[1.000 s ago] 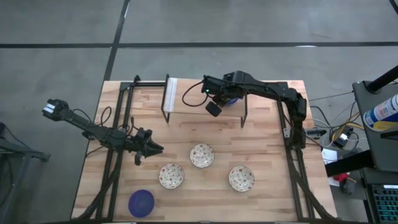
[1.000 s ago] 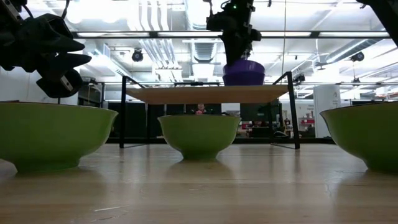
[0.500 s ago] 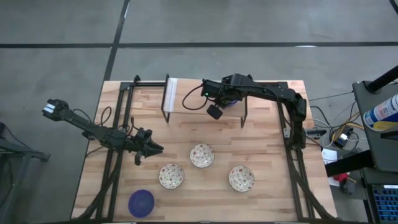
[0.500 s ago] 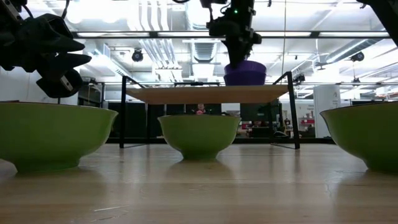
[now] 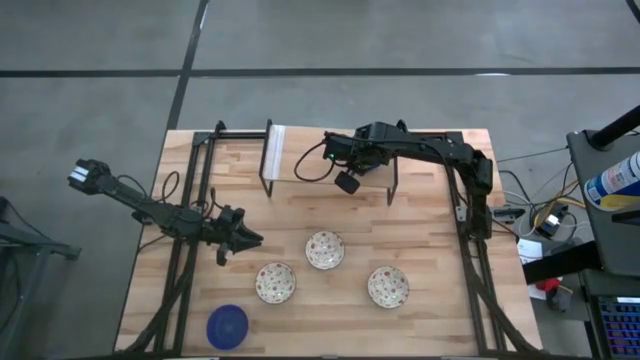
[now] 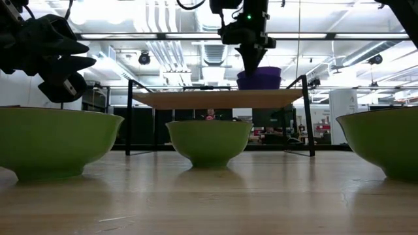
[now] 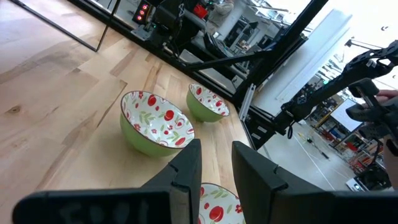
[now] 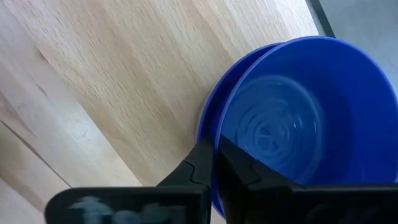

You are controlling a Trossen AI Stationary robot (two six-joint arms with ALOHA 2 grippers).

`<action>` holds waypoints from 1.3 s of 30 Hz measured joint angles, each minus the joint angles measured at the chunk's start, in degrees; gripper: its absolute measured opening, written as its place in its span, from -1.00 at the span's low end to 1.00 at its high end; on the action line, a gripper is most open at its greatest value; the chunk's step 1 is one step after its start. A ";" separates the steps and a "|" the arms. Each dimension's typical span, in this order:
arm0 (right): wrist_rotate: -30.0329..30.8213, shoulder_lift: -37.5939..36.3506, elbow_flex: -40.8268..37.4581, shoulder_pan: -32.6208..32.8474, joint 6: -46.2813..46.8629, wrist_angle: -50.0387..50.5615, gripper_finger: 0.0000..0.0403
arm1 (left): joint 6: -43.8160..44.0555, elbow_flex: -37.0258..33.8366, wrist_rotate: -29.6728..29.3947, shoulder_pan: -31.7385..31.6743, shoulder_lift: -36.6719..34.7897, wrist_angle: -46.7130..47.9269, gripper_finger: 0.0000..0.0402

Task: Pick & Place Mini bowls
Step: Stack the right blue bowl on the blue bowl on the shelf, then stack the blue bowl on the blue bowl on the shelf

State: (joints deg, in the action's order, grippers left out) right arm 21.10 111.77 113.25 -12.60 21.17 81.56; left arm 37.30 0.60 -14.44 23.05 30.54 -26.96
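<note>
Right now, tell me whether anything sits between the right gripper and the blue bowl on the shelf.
Nothing visible does. The right gripper is shut on the rim of the top blue bowl, which sits nested in another blue bowl on the raised wooden shelf. The left gripper waits open, beside the patterned bowls.

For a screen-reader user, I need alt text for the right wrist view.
The right gripper has its two dark fingers shut on the near rim of a glossy cobalt-blue mini bowl. That bowl sits nested in a second blue bowl on a pale wooden shelf.
</note>
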 joint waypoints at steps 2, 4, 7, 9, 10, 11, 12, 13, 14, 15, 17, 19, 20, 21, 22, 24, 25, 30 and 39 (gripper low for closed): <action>-0.02 0.02 0.20 0.00 0.02 -0.02 -0.96 | 0.00 0.02 0.01 -0.01 -0.02 0.00 -0.59; -0.02 0.04 0.50 0.00 0.35 -0.09 -0.96 | 0.00 0.02 -0.02 -0.01 -0.01 0.00 -0.59; -0.05 0.04 0.90 0.00 0.92 -0.13 -0.93 | 0.00 0.01 -0.02 -0.01 -0.01 0.00 -0.59; -0.12 0.04 1.11 0.00 1.30 -0.19 -0.89 | 0.00 0.01 -0.02 0.01 -0.02 0.00 -0.59; -0.23 0.04 1.11 0.00 1.36 -0.20 -0.87 | 0.00 0.02 -0.02 0.00 -0.02 0.00 -0.59; -0.37 0.04 1.07 0.00 1.36 -0.21 -0.85 | 0.00 0.02 -0.02 -0.01 -0.01 0.00 -0.59; -0.36 0.04 0.95 -0.01 1.46 -0.21 -0.82 | 0.00 0.01 -0.02 0.00 0.00 0.00 -0.59; -0.34 0.04 0.86 -0.02 1.60 -0.13 -0.79 | 0.00 0.02 -0.02 0.02 -0.01 0.00 -0.59; -0.26 0.04 0.82 -0.02 1.88 -0.15 -0.76 | 0.00 0.01 -0.02 -0.01 -0.02 -0.01 -0.59; -0.17 0.04 0.81 -0.02 2.05 -0.15 -0.73 | 0.00 0.00 -0.02 0.00 0.00 0.00 -0.59; -0.15 0.02 0.81 -0.02 1.86 -0.13 -0.68 | 0.00 0.00 -0.02 -0.01 0.00 0.00 -0.59; -0.15 -0.16 0.81 -0.02 1.40 -0.09 -0.63 | -0.03 0.00 -0.02 0.00 -0.01 0.00 -0.59; -0.17 -0.26 0.82 0.01 1.24 -0.05 -0.61 | -0.15 0.00 -0.02 0.01 -0.01 0.00 -0.59; -0.17 -0.39 0.94 0.05 1.04 0.09 -0.59 | -0.33 0.02 -0.02 -0.01 0.01 0.00 -0.59; -0.16 -0.58 1.12 0.12 1.00 0.18 -0.58 | -0.59 0.00 -0.02 -0.01 0.01 0.00 -0.59; -0.18 -1.03 1.79 0.35 0.85 0.37 -0.57 | -0.90 0.01 -0.02 0.00 0.00 -0.01 -0.59; -0.15 -1.30 2.08 0.48 0.79 0.55 -0.57 | -1.05 0.02 -0.02 0.00 0.00 0.00 -0.59; 0.30 -2.52 2.74 1.47 0.02 0.52 -0.57 | -1.27 0.02 -0.02 -0.01 0.00 0.00 -0.59; 0.00 -3.39 2.73 5.19 1.08 -0.21 -0.57 | 0.48 0.00 4.88 0.04 0.09 0.02 -0.59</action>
State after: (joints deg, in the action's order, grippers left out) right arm 21.10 108.38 115.98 -7.41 22.25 81.35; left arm 37.78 0.60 -9.57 23.09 30.63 -26.94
